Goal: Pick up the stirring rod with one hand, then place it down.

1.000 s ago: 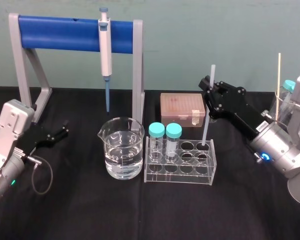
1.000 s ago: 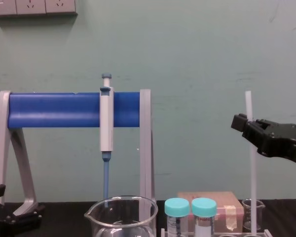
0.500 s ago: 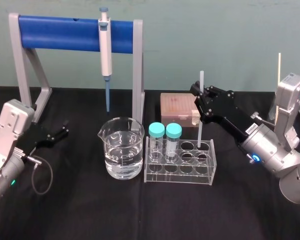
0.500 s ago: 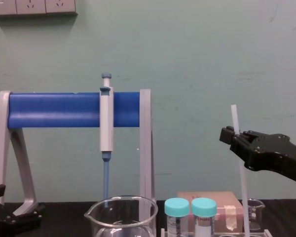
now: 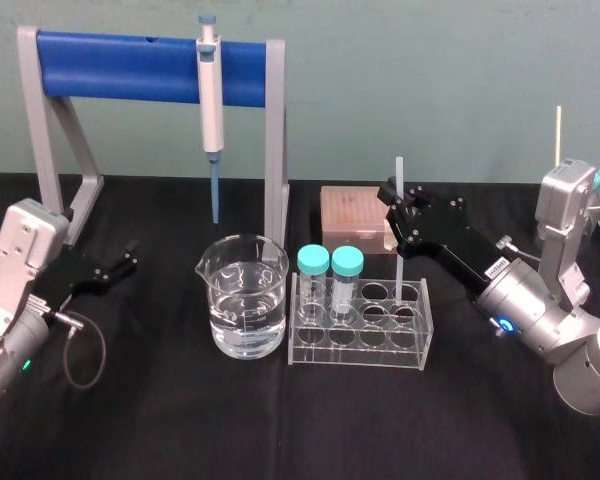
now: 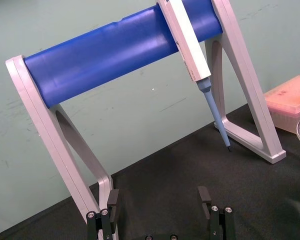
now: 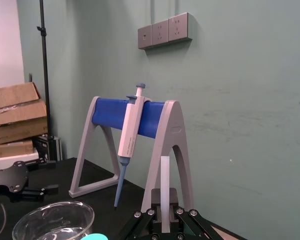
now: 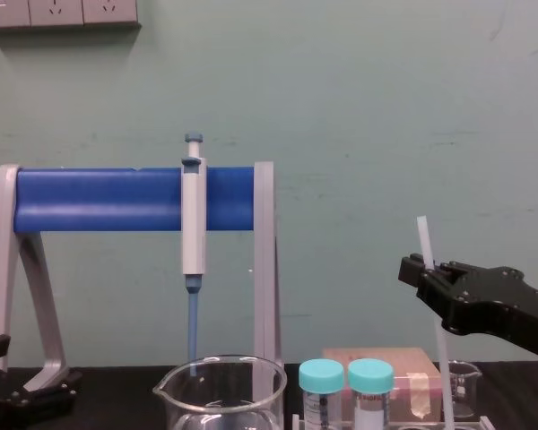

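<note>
My right gripper [image 5: 404,208] has come left and lower, pinching the stirring rod [image 5: 399,172] upright with its lower end in a back-row hole of the tube rack [image 5: 358,352]. My left gripper [image 5: 123,262] is parked at the tabletop's [image 5: 180,420] left, fingers spread

Grips the stirring rod [image 5: 399,172] upright in the right claw [image 5: 399,203] over the rack [image 5: 360,335].
Dips its lower end into the back row, right of two teal-capped tubes [image 5: 313,262]; rests the left claw [image 5: 123,264], fingers apart, on the table [image 5: 180,420] far left.
</note>
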You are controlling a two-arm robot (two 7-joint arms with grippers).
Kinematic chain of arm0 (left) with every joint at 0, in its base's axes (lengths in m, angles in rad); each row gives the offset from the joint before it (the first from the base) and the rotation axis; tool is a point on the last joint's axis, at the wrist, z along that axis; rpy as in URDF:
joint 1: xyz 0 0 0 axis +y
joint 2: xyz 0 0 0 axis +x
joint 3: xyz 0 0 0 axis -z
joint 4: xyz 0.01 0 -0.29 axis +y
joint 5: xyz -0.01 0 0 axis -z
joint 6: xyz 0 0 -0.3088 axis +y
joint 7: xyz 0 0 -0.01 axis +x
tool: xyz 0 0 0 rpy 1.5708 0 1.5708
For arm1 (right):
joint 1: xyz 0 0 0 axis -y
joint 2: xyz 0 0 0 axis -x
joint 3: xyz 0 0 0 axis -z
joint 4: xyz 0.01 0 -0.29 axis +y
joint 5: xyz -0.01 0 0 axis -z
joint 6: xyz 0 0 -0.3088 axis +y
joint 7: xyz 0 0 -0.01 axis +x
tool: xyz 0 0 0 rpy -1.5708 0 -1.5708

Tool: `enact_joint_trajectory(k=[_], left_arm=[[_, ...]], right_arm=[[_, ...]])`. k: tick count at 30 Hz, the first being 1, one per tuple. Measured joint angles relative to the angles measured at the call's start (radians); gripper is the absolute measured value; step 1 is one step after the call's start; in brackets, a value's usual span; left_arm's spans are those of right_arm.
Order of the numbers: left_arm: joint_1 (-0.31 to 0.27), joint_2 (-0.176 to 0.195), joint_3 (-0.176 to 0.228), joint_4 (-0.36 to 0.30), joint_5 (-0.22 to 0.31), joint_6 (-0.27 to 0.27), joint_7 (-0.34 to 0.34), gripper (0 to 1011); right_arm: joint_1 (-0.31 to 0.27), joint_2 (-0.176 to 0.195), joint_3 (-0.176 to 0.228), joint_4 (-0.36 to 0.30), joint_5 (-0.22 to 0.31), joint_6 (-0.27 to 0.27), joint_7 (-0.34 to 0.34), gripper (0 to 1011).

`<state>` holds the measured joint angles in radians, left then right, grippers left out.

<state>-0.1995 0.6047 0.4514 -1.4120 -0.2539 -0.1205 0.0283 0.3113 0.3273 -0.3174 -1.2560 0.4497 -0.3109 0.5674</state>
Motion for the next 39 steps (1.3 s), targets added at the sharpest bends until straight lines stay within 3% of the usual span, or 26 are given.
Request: enact_joint_trajectory(k=[39], left_arm=[[0.0, 0.0, 0.0, 0.0, 0.0, 0.0, 0.0, 1000]], right_arm=[[-0.005, -0.022, -0.006, 0.06, -0.039, 0.007, -0.011, 79]])
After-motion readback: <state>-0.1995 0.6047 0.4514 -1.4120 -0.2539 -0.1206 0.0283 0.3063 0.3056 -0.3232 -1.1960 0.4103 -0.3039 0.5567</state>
